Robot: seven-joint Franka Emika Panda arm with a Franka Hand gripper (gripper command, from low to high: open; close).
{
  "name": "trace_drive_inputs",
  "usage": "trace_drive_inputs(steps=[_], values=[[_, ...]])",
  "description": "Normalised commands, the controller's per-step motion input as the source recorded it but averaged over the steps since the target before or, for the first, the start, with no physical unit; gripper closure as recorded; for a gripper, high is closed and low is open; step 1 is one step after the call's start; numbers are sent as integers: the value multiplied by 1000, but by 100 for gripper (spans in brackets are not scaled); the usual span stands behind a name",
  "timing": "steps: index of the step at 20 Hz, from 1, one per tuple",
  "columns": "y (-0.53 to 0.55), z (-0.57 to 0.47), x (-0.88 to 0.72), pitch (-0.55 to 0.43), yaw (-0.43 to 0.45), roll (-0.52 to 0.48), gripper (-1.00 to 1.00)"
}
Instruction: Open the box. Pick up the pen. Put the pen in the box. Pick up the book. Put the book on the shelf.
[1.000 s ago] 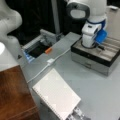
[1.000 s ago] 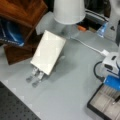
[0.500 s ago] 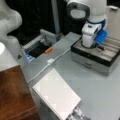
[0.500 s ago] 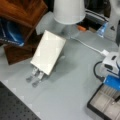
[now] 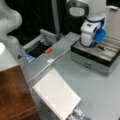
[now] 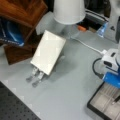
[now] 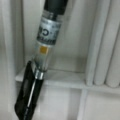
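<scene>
The box (image 5: 96,56) sat open at a front view's right w/ the gripper (image 5: 93,45) low over its lining; whether it was wide or narrow couldn't be told. The pen (image 7: 41,58) lay across a divider inside, so it might've rolled crooked. The book (image 5: 56,96) wasn't shelved yet.

The open silver-sided box (image 5: 96,58) with its beige compartments is blocked from above by the white-and-blue gripper (image 5: 93,45) hanging low over it. Inside, the slim black pen (image 7: 40,67) lies across a divider. The grey table (image 5: 100,92) lies bare between the box and the white spiral notebook (image 5: 56,96).
</scene>
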Motion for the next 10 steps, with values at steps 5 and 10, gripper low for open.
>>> trace_drive_inputs(steps=[5,10], values=[[-401,151,7,98,242,-169,-100],[-431,111,-17,69,266,-266,-100]])
